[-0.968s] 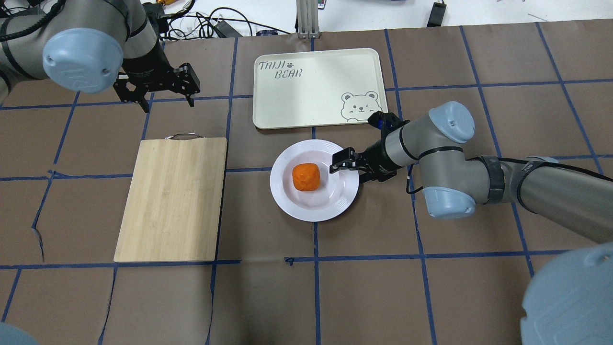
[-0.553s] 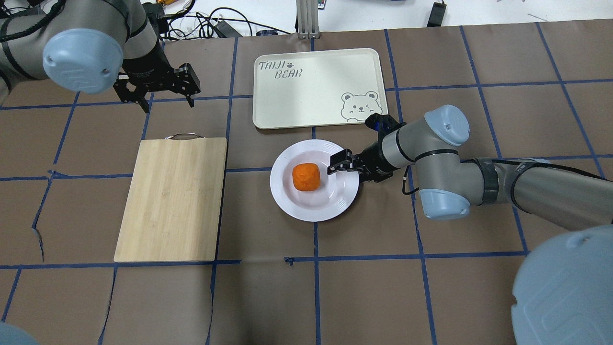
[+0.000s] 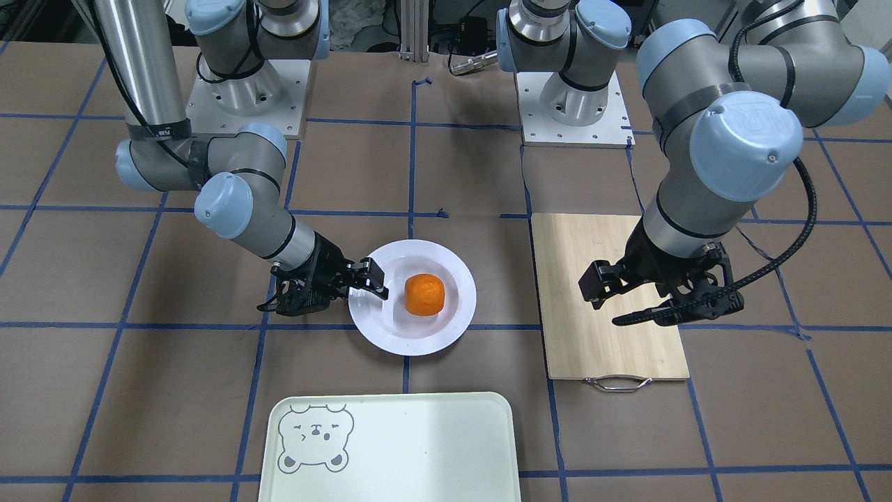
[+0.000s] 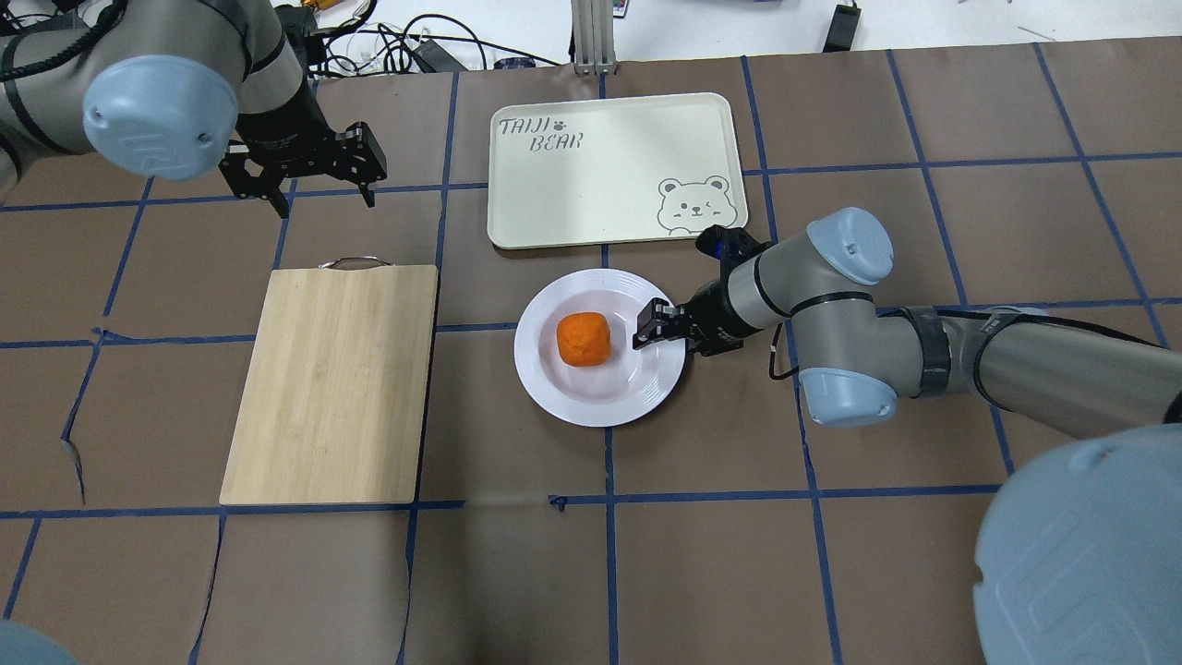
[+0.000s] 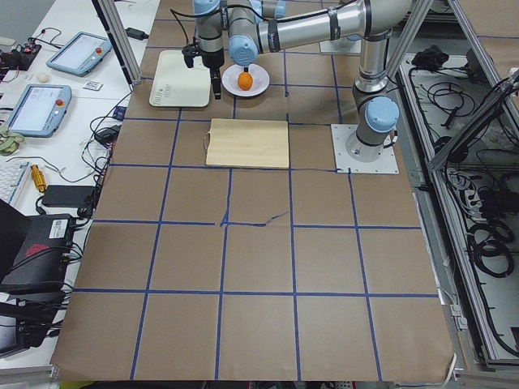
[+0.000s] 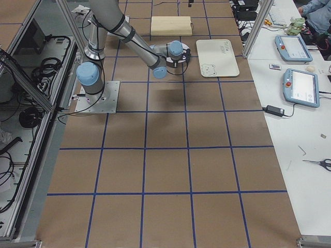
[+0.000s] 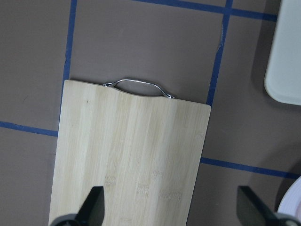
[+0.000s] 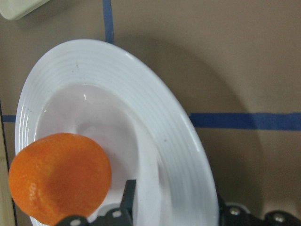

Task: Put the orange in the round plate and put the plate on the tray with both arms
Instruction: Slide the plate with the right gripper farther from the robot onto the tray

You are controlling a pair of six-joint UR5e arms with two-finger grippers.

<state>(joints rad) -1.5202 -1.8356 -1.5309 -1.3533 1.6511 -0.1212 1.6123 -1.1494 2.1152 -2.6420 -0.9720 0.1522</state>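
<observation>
A light wooden cutting board (image 4: 332, 383) lies flat on the brown table cover (image 4: 831, 573), its metal handle (image 4: 351, 262) at the end nearer the cables. Blue tape lines (image 4: 610, 573) grid the cover. Black cables (image 4: 416, 42) tangle beyond the table edge. A blue-edged tablet (image 6: 302, 88) and scissors (image 6: 316, 163) lie on a white side bench (image 6: 310, 129).

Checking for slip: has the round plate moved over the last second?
Yes. The round plate has slid slightly left, toward the cutting board, judged against the blue tape line beneath it.

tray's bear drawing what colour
Grey bear drawing on the pale cream tray; clearest in the overhead exterior view.
</observation>
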